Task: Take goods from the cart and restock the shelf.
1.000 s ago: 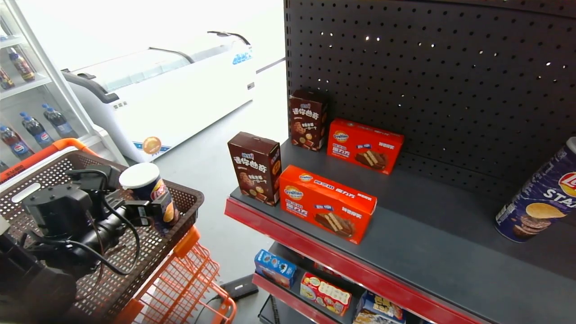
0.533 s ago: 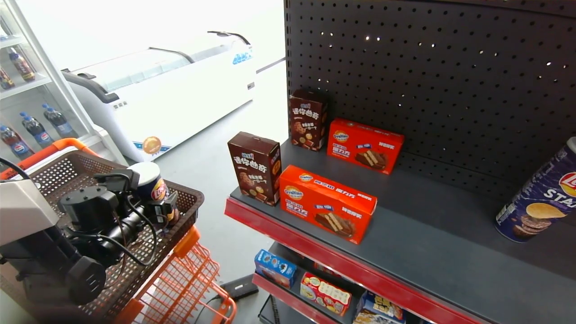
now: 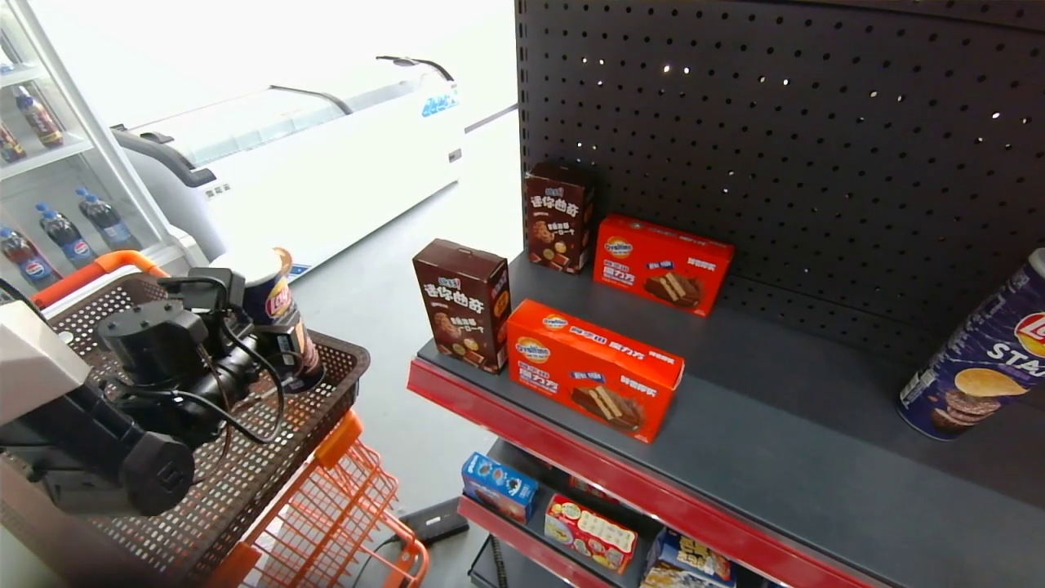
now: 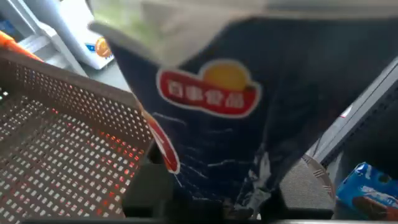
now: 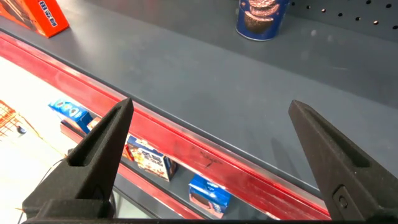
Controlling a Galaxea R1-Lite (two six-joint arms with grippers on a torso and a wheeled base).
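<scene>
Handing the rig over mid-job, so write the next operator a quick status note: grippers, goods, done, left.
Left gripper: shut on a dark blue cylindrical chip can with white lid, over the brown perforated basket on the orange cart.
Right gripper: open, over the dark grey shelf's front edge.
Done: can picked; a matching can stands at shelf right.
Left: set the held can on the shelf.

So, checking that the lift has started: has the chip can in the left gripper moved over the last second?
Yes. The chip can, held in the left gripper, has risen, judged against the rim of the brown basket.
</scene>
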